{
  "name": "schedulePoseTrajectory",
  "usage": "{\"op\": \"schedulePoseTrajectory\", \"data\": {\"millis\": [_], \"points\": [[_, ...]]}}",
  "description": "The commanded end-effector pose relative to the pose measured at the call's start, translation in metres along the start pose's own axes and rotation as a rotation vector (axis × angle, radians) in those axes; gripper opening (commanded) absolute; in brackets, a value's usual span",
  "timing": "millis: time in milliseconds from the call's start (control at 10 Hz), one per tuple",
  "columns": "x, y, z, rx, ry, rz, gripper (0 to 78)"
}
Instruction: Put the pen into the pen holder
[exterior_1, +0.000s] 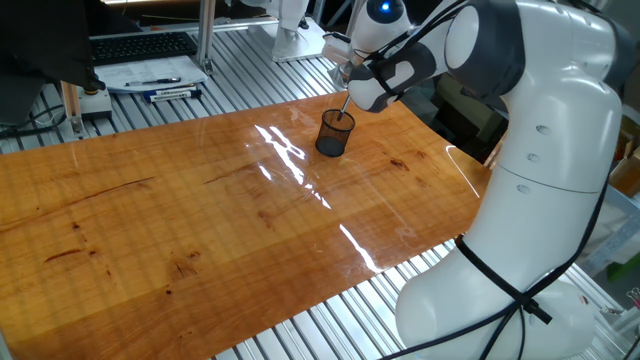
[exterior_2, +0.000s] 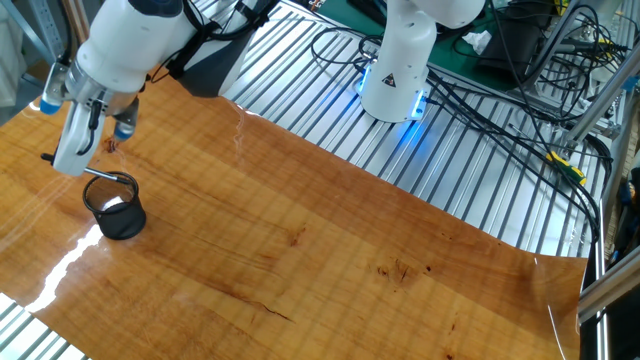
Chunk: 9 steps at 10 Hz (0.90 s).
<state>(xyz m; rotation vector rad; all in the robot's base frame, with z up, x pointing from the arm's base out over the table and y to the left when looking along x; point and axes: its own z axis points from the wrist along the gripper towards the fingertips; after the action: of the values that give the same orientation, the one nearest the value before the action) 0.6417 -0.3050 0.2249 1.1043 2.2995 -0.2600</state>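
The silver pen (exterior_2: 88, 171) is pinched between the pressed-together fingers of the gripper (exterior_2: 70, 165), above the black wire-mesh pen holder (exterior_2: 115, 207). In the other fixed view the pen is seen lying nearly level, one end poking out past the white fingers and the other reaching over the holder's rim; whether it touches the rim cannot be told. In one fixed view the pen (exterior_1: 345, 103) appears as a thin line slanting from the gripper (exterior_1: 344, 88) down to the top of the pen holder (exterior_1: 335, 133).

The holder stands upright on the glossy wooden board (exterior_1: 200, 220), near the board's far edge and toward its right-hand corner as seen in one fixed view. The board is laid on a ribbed metal bench (exterior_2: 330, 110). Beyond the board's far edge, white-and-blue markers (exterior_1: 172, 94) are seen lying on papers (exterior_1: 150, 74), well apart from the holder.
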Motion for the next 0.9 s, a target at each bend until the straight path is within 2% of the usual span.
{"op": "schedulePoseTrajectory", "data": {"millis": [100,600,900], "points": [[-0.003,0.005,0.006,-0.007,-0.008,0.001,1.2],[-0.005,-0.001,0.019,-0.022,-0.017,-0.020,1.2],[-0.003,0.002,0.024,-0.025,-0.016,-0.015,1.2]]}}
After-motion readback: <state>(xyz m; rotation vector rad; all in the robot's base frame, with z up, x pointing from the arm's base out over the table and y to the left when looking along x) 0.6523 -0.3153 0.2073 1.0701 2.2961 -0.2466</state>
